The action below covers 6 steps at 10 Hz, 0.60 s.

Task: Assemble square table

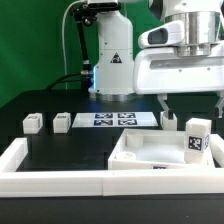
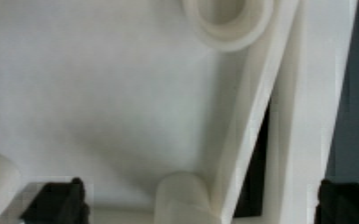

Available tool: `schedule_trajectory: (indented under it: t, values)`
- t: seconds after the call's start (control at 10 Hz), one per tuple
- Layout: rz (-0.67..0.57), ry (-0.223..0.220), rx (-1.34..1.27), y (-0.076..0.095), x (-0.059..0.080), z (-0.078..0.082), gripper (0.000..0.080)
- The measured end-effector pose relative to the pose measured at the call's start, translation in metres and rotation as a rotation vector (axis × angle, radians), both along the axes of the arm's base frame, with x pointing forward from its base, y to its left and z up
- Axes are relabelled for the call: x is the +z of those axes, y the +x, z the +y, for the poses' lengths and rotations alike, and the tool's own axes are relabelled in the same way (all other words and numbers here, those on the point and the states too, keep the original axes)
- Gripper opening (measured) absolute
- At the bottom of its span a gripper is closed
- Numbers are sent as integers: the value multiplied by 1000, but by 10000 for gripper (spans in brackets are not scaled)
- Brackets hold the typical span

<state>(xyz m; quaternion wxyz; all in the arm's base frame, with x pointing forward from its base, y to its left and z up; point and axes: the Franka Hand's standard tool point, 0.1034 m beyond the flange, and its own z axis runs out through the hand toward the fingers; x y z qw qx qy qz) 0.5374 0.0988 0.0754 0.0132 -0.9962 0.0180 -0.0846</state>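
Observation:
The white square tabletop [image 1: 150, 155] lies at the exterior view's lower right, against the white rail. A tagged white leg [image 1: 197, 137] stands upright at its right side, and another leg [image 1: 170, 120] stands just behind it. Two more legs [image 1: 32, 123] [image 1: 61, 122] sit on the black surface at the left. My gripper [image 1: 192, 106] hangs open above the tabletop and the upright leg, holding nothing. In the wrist view the tabletop [image 2: 105, 110] fills most of the frame, with a corner hole [image 2: 238, 20]. A rounded white post [image 2: 185, 200] shows between my open gripper's [image 2: 197, 203] dark fingers [image 2: 51, 200].
The marker board [image 1: 113, 119] lies flat at the middle back. The white rail [image 1: 50, 170] borders the black surface along the front and left. The robot base [image 1: 112, 60] stands behind the board, with cables at its left.

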Motion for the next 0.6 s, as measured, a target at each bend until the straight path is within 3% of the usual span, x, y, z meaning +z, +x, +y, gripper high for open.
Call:
schedule_trajectory:
  t: [0.2,0.6]
  values:
    - [2,-7,16,-21,-4,-7,648]
    - [14,-11,25,-40,-10,-6,648]
